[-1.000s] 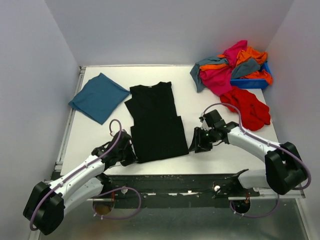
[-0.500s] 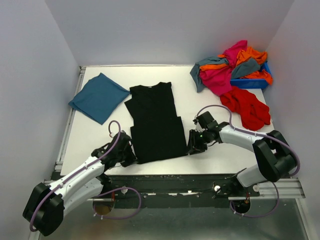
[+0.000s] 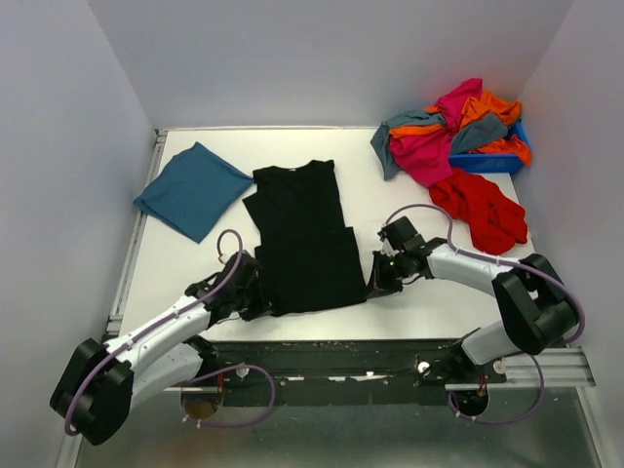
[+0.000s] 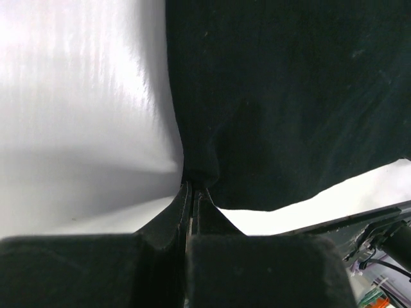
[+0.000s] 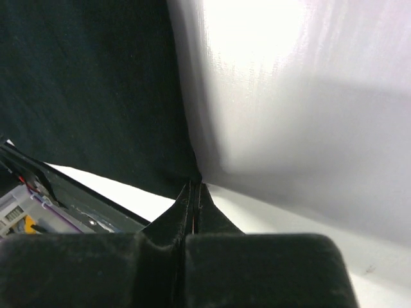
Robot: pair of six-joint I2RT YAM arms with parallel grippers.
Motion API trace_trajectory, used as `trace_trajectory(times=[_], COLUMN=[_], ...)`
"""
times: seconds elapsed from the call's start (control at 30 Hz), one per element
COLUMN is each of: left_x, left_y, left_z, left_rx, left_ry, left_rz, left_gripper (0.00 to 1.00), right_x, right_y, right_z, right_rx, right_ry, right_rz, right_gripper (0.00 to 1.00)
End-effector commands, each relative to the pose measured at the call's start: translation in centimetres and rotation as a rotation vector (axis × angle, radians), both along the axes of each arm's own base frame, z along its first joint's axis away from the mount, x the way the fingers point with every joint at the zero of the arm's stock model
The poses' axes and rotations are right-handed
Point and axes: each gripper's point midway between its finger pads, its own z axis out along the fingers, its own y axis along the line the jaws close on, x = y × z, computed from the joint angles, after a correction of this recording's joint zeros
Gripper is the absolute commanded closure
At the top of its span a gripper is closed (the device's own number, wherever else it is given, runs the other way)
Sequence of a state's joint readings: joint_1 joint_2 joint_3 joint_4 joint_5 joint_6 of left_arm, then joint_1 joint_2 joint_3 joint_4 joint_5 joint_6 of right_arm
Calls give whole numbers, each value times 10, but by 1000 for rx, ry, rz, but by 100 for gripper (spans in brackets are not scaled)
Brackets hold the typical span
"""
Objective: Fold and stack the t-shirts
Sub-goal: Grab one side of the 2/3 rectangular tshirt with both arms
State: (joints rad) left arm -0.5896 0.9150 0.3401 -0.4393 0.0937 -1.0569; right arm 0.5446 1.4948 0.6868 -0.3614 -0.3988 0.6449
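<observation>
A black t-shirt lies flat in the middle of the table, sleeves folded in, hem toward me. My left gripper is shut on its near left hem corner; in the left wrist view the black cloth bunches up into the closed fingertips of that left gripper. My right gripper is shut on the near right hem corner, where the cloth runs into the closed tips of the right gripper. A folded teal-blue t-shirt lies at the back left.
A red t-shirt lies loose at the right. Behind it a heap of magenta, orange and grey-blue t-shirts spills over a small blue bin. White walls close in the table on three sides.
My right gripper has slid left to the black t-shirt's near right corner and shut on it. The left gripper has kept its grip and shifted slightly to the right.
</observation>
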Motion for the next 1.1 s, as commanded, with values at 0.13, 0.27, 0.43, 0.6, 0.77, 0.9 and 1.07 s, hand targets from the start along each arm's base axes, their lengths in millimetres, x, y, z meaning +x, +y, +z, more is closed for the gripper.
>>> trace_trajectory(times=[0.13, 0.27, 0.43, 0.6, 0.77, 0.9, 1.07], left_x=[48, 73, 75, 32, -15, -28, -20], left_y=[-26, -50, -64, -55, -39, -31, -29], left_z=[1, 15, 28, 31, 29, 32, 56], left_rx=[61, 15, -8, -84, -156, -170, -146], left_ry=[-39, -72, -77, -40, -17, -17, -68], left_rz=[-93, -123, -170, -158, -105, -98, -109], left_gripper=[100, 100, 100, 100, 100, 100, 100], right_x=[9, 12, -8, -29, -39, -42, -31], right_y=[-41, -78, -91, -79, -71, -67, -68], right_z=[7, 9, 10, 17, 34, 49, 76], right_rx=[-104, -144, -142, -35, 10, 26, 24], right_ry=[-60, -71, -63, -49, -72, -93, -157], right_rz=[-143, -237, -280, -261, -201, -175, -172], right_gripper=[99, 99, 99, 99, 99, 99, 99])
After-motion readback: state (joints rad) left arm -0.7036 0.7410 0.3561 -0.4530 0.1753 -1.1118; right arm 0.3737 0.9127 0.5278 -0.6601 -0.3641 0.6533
